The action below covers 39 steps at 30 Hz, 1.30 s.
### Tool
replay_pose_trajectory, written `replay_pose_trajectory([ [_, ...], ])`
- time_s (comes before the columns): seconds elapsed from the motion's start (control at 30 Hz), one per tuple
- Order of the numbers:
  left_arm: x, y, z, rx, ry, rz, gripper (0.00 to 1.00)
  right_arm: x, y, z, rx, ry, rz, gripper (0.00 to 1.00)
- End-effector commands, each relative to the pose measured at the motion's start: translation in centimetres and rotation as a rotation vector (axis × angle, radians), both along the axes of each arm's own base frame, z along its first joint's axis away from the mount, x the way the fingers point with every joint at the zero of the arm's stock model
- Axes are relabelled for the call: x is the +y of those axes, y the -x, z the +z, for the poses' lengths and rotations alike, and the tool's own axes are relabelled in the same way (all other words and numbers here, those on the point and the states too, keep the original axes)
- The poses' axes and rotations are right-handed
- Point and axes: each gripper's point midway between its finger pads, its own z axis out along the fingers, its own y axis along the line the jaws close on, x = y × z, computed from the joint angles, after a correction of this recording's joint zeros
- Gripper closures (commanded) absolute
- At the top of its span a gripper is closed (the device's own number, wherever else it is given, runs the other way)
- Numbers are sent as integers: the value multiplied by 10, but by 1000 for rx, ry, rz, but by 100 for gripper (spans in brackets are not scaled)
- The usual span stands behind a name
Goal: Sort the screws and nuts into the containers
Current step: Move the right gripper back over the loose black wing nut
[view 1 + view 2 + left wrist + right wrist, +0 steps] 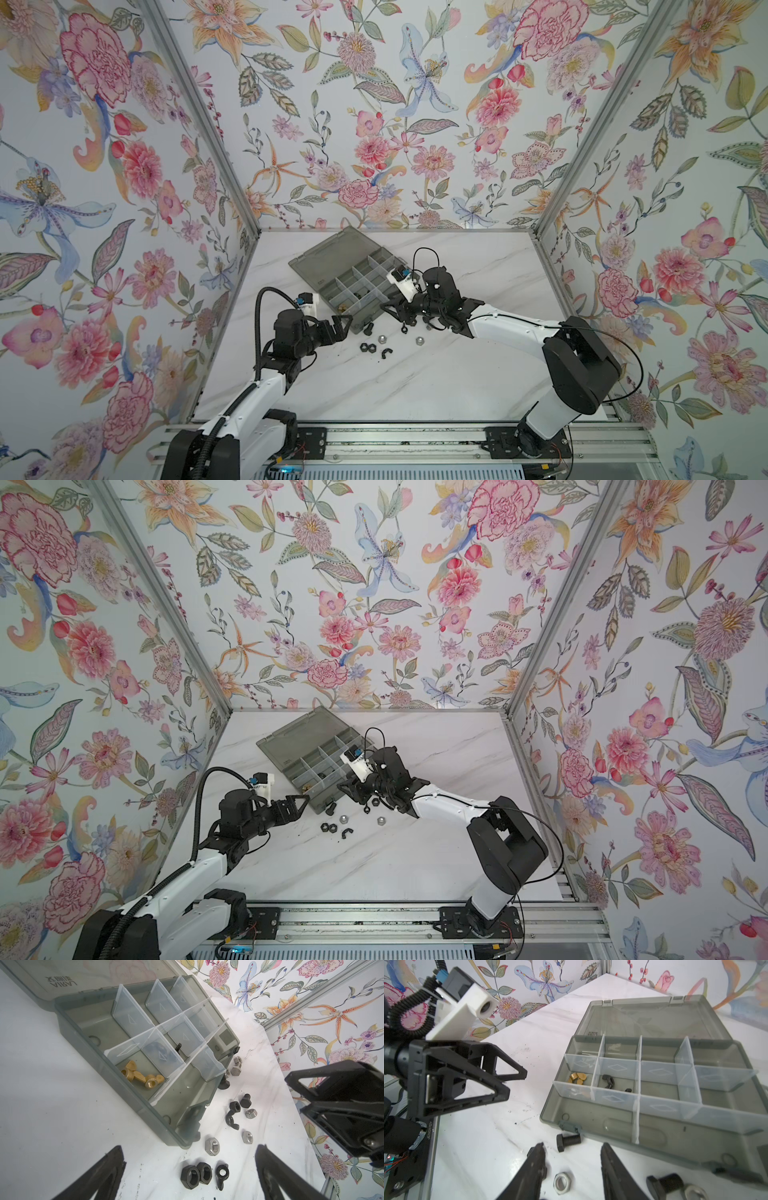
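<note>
Closest, a silver hex nut [562, 1183] lies on the white marble bench [477, 1147] between the right end effector's [572, 1159] parted, empty jaws. A short black bolt [568, 1141] sits just past its tips, beside the smoky-grey plastic organizer box [654, 1147]. The left end effector [190, 1147] gapes wide, empty.

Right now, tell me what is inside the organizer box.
Brass wing nuts share one compartment; black pieces lie in the next. Other compartments look bare, though dividers blur some floors.
</note>
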Motion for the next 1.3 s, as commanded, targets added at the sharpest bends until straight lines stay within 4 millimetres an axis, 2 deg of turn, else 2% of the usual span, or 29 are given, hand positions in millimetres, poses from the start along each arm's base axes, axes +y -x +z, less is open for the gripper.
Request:
replay_pose_trajectory([
  [0.0,-3,0,5,-15,9,-10,1,-13,18,-18,45,39,-4,52],
  [0.17,-2,0,5,-15,11,-4,1,-34,27,-44,89,79,-71,51],
  [0.43,-2,-1,3,-7,10,-2,0,-54,8,-67,229,118,-336,50],
  [0.6,-2,-1,2,-4,10,-4,1,-53,6,-86,307,192,-424,51],
  [0.83,-2,0,3,-7,6,-4,0,-50,5,-99,329,313,-502,50],
  [1.27,-2,0,1,-5,8,-3,1,-55,-3,-116,388,325,-558,51],
])
